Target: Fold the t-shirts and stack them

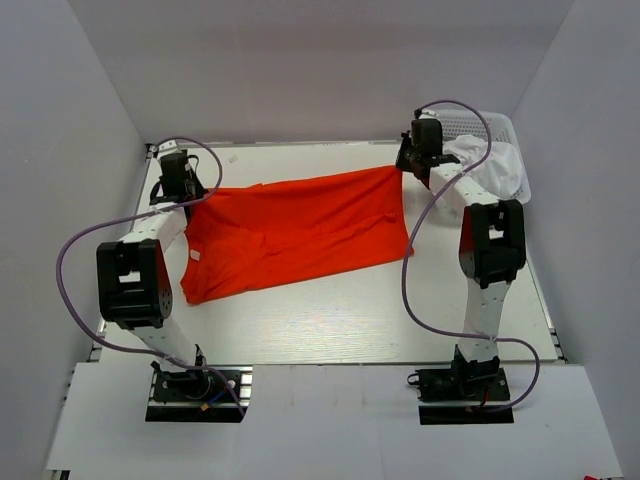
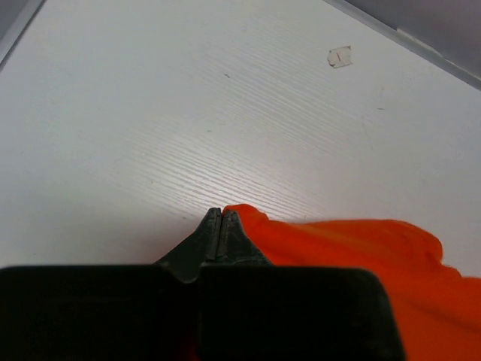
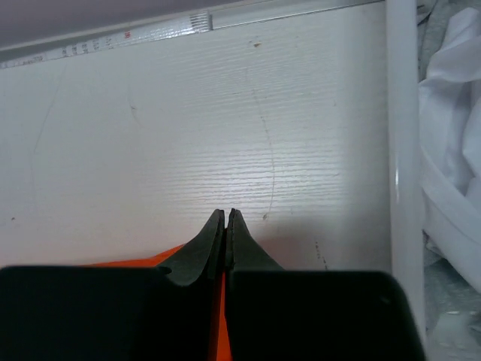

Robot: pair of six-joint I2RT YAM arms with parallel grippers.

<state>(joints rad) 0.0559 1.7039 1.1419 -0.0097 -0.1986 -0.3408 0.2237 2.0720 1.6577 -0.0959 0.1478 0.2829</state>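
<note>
Closest to each wrist camera are the dark jaws, and both pairs are pressed together. The left jaws pinch a corner of the orange t-shirt (image 2: 353, 256), with the cloth bunching out from their tips to one side. The right jaws are closed too, with a sliver of orange showing between and under them, so they seem to have the other far corner.

From above, that shirt is spread between the two arms, its far edge held up and its near part on the desk. Its far edge runs from one pair of jaws to the other, and its near edge slants a little, lying closer to the bases on the left. The white t-shirt (image 1: 495, 165) sits crumpled in the basket (image 1: 470, 122) at the far right corner, just beside the right arm.

The step looks like the first fold, bringing the far edge over to the near edge. To do it well:

- Keep both corners raised together and only enough to clear the cloth below.
- Keep the edge between them taut without stretching it.
- Carry both arms toward the bases at the same pace.
- Steer slightly to correct the slant, so edge lands on edge.
- Keep the right arm off the basket rim.
- Let go only once the cloth rests flat.

The right-hand pinch looks shallow, so a gentle first move would show whether it holds.
</note>
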